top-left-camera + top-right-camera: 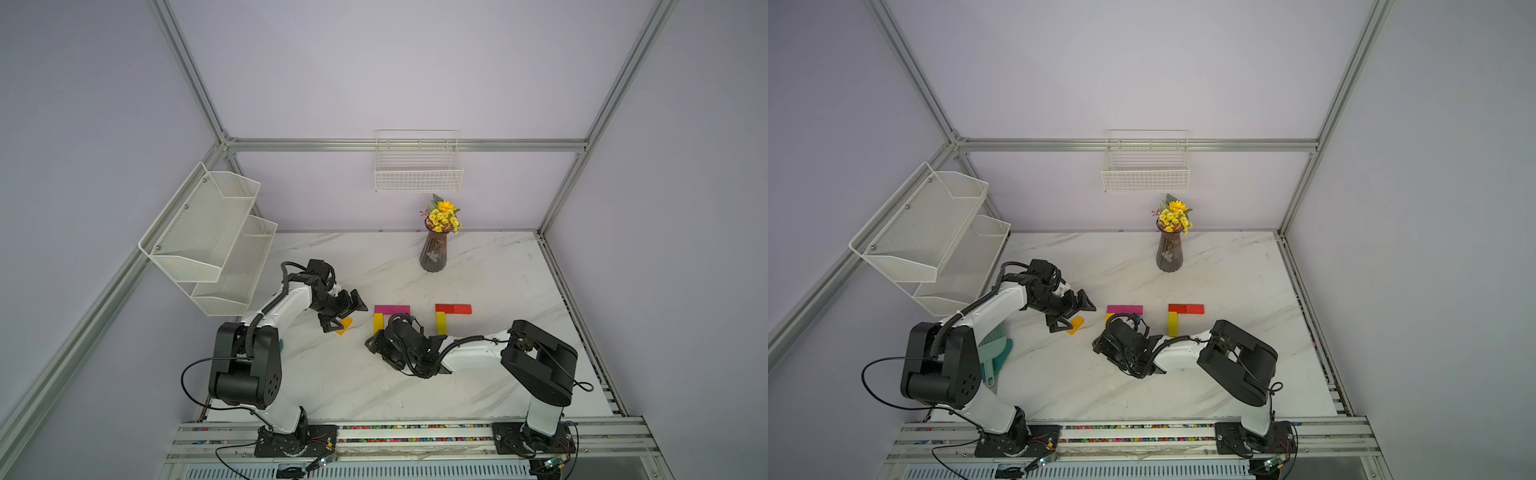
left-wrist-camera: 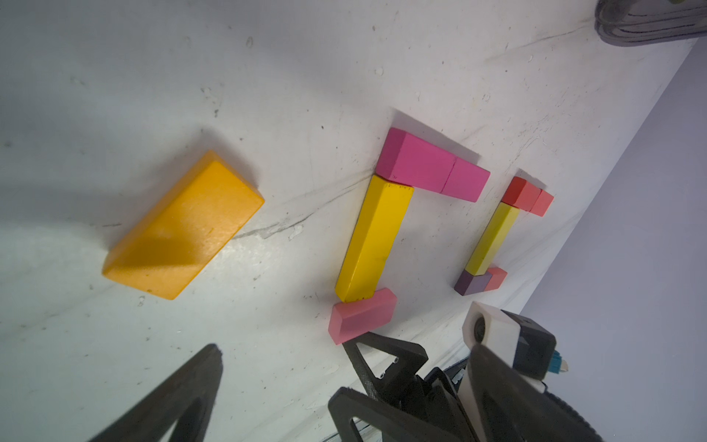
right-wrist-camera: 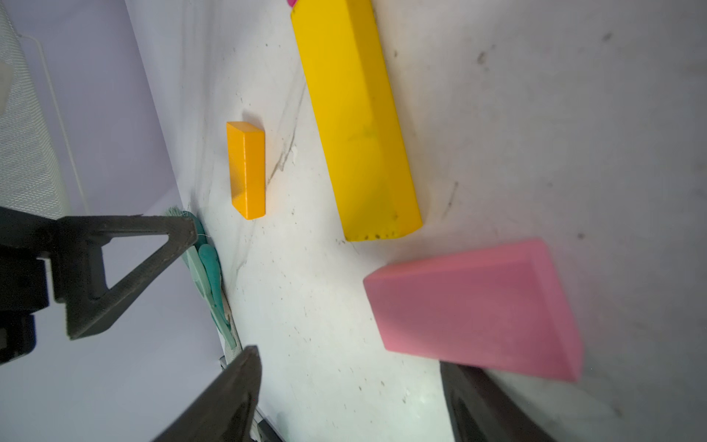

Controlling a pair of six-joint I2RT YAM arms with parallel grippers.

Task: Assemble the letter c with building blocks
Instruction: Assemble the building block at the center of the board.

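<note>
From my seat the blocks read as solid-painted rectangular bricks on the white marble-patterned tabletop (image 1: 478,282). The C I am working on has a long yellow bar (image 2: 373,239) as its back, with its long axis running away from the arm bases. Across its far end lie two magenta blocks (image 2: 432,168) end to end, pointing off to the right. At its near end sits a flat, matt pink block (image 2: 361,315). Its long axis is roughly crosswise but skewed, not square to the bar, and I cannot tell whether it touches the bar's end.

To the right, well apart, is a second figure: two red blocks (image 2: 528,195), a paler yellow bar (image 2: 493,239), then a purple block (image 2: 472,285) and a salmon block (image 2: 497,277) at its near end. A flat orange block (image 2: 183,225) lies alone to the left, its long axis diagonal.

My right gripper (image 3: 348,358) has its jaws apart with bare table between them. One of its fingers (image 3: 470,394) is right at the pink block's near edge. My left gripper (image 1: 347,319) is spread wide, gripping nothing, and hangs near the orange block.
</note>
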